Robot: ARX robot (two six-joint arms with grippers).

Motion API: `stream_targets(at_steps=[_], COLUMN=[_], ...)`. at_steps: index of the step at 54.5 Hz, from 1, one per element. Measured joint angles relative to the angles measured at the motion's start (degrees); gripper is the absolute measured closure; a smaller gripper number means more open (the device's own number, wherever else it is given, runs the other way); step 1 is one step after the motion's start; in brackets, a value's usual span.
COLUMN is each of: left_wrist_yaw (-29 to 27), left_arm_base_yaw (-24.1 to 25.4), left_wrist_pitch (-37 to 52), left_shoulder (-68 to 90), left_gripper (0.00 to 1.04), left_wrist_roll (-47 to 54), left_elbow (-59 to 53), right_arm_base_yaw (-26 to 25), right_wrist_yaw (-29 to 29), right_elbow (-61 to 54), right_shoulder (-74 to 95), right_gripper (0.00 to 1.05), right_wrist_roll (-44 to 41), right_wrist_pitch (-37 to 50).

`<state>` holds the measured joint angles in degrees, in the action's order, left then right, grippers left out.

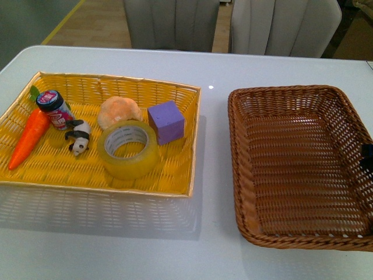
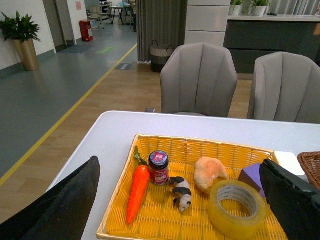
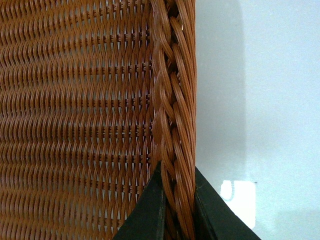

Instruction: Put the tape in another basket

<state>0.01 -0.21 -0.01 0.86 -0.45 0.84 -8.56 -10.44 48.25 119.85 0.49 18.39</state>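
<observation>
The tape, a yellowish translucent roll with a white core, lies flat in the yellow basket near its front right. It also shows in the left wrist view. The dark brown wicker basket stands empty on the right of the table. My left gripper is open, raised well above and short of the yellow basket, with the tape between its fingers in view. My right gripper is shut on the brown basket's braided rim; only a dark bit of it shows at the basket's right edge in the front view.
The yellow basket also holds an orange toy carrot, a small jar, a panda figure, a tan croissant and a purple block. The block and croissant sit close behind the tape. Grey chairs stand behind the white table.
</observation>
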Motion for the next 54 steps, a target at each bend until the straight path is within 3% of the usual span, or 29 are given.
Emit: stream_targets(at_steps=[15,34,44,54], left_wrist_yaw=[0.0,0.0,0.0,0.0], left_arm_base_yaw=[0.0,0.0,0.0,0.0], left_wrist_pitch=[0.0,0.0,0.0,0.0], left_shoulder=[0.0,0.0,0.0,0.0], left_gripper=[0.09,0.09,0.09,0.09], left_wrist_roll=[0.0,0.0,0.0,0.0], left_elbow=[0.0,0.0,0.0,0.0], right_arm_base_yaw=[6.4,4.7,4.1,4.2], right_wrist_yaw=[3.6,6.7,8.8,9.0], right_elbow=[0.0,-2.3,-8.8,-16.4], right_shoulder=[0.3,-2.1,-13.3,-26.3], right_gripper=[0.99,0.42,0.10,0.10], right_wrist_roll=[5.8,3.1,-1.2,-1.6], right_wrist_pitch=[0.4,5.1,10.6,14.1])
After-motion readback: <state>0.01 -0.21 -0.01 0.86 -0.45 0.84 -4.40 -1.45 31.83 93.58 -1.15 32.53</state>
